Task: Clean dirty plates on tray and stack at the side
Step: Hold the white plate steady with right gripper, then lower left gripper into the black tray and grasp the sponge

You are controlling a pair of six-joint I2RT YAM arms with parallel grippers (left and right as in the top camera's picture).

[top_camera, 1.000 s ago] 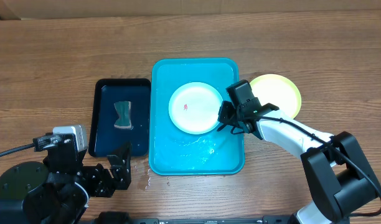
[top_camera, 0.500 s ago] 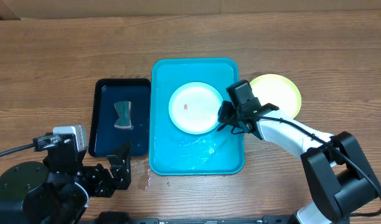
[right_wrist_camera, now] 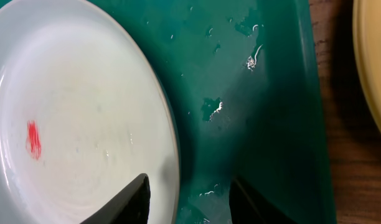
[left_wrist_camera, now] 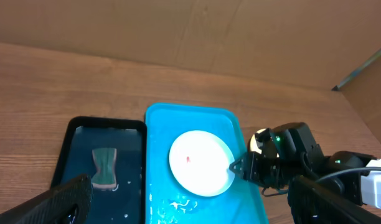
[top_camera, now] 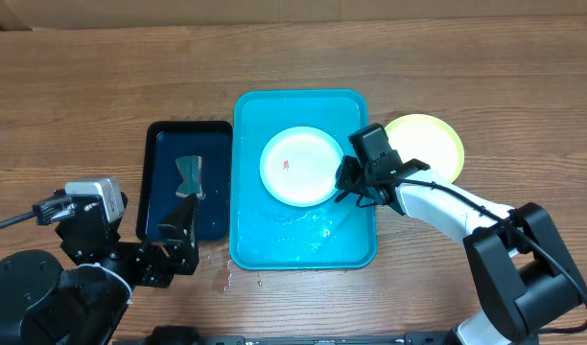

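- Plate [top_camera: 300, 166], red-smeared, lies in the tray [top_camera: 274, 244]; my right gripper [right_wrist_camera: 189, 190], half open, straddles its rim, gripping nothing.
- Yellow plate [top_camera: 430, 144] beside the tray, partly behind that arm [top_camera: 437, 206].
- Left gripper [left_wrist_camera: 193, 205] wide, empty.

white plate [right_wrist_camera: 72, 112] cut off at left and bottom edges, yellow plate [right_wrist_camera: 374, 62] mostly cropped at right

I see a brown wood-grain tabletop [top_camera: 82, 86]. Near its middle sits the cyan tray [top_camera: 303, 247], with a smaller black tray [top_camera: 164, 163] just beside its left edge. A yellow-green plate [top_camera: 433, 144] lies on the wood just right of the cyan tray. Small wet spots [top_camera: 222, 278] mark the wood by that tray's near left corner.
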